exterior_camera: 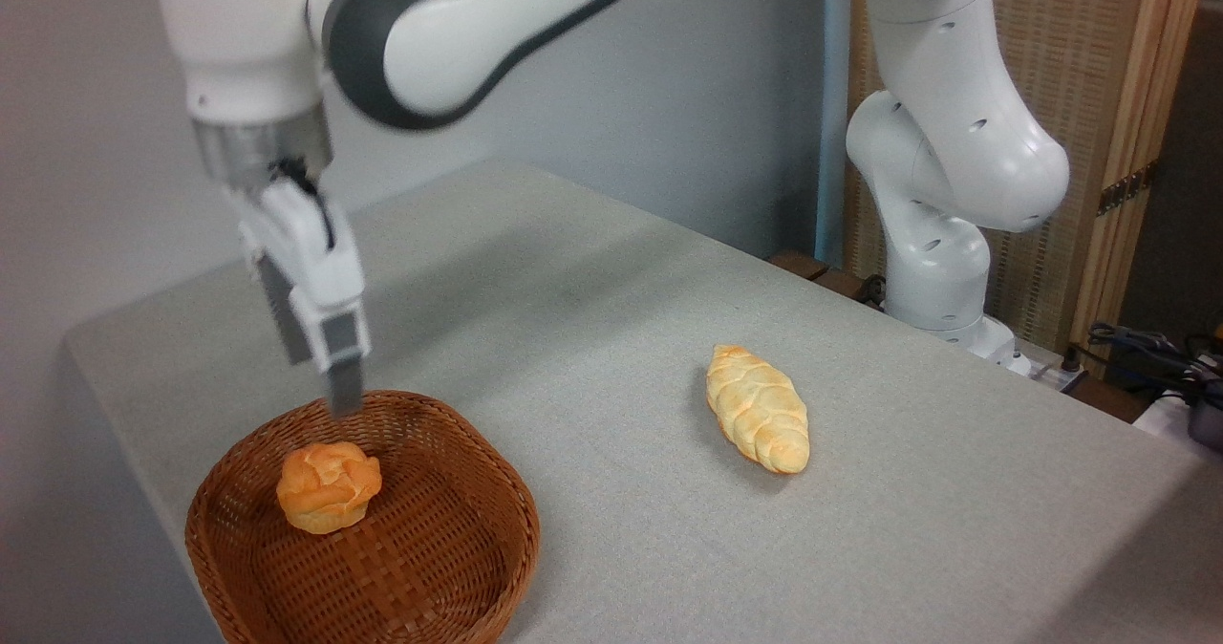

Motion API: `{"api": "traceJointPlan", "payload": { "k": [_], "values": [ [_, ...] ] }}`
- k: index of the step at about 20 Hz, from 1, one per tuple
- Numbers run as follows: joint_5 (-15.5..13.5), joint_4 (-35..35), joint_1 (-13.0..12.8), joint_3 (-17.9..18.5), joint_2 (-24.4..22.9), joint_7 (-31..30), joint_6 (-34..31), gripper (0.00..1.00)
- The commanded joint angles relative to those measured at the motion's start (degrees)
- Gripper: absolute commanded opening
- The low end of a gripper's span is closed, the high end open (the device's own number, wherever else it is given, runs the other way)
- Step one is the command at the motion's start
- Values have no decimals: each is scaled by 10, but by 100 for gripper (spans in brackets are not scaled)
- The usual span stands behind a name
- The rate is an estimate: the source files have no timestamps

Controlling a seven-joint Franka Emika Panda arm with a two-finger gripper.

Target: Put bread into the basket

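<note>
Markings: no brand, label or lettering can be read on any item in the frame.

Container: brown woven wicker basket [420, 568], shallow, rounded-rectangular, at the lower left of the frame on the table; its lower edge is cut off by the frame border.

Container contents: one small round orange-golden bun with a knotted top [329, 486], resting on the basket floor toward the left rear of the interior. Nothing else lies in the basket.

Gripper: white and grey two-finger gripper [344, 397] at the left of the frame, pointing down, its tip in front of the basket's rear rim, above and just behind the bun.

Jaw state: the fingers overlap from this angle, but the jaws are fully open. Nothing is held; the bun lies apart from the fingertips.

Arm: white robot arm with dark grey joint covers [955, 147], base at the upper right, reaching across the top of the frame to the gripper.

Other item: longer pale-yellow braided loaf [758, 408], lying right of centre on the table, well apart from the basket.

Support surface: table with light grey cloth covering [592, 319].

Background: pale wall at the left; wooden woven-panel screen [1089, 99] and dark cables [1147, 348] at the right.
</note>
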Motion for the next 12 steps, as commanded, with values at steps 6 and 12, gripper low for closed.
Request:
{"api": "traceJointPlan", "payload": {
  "k": [6, 12],
  "values": [
    [7, -129, 31, 8, -170, 64, -77, 100],
    [8, -120, 37, 39, -185, 78, -114, 100]
  ]
}}
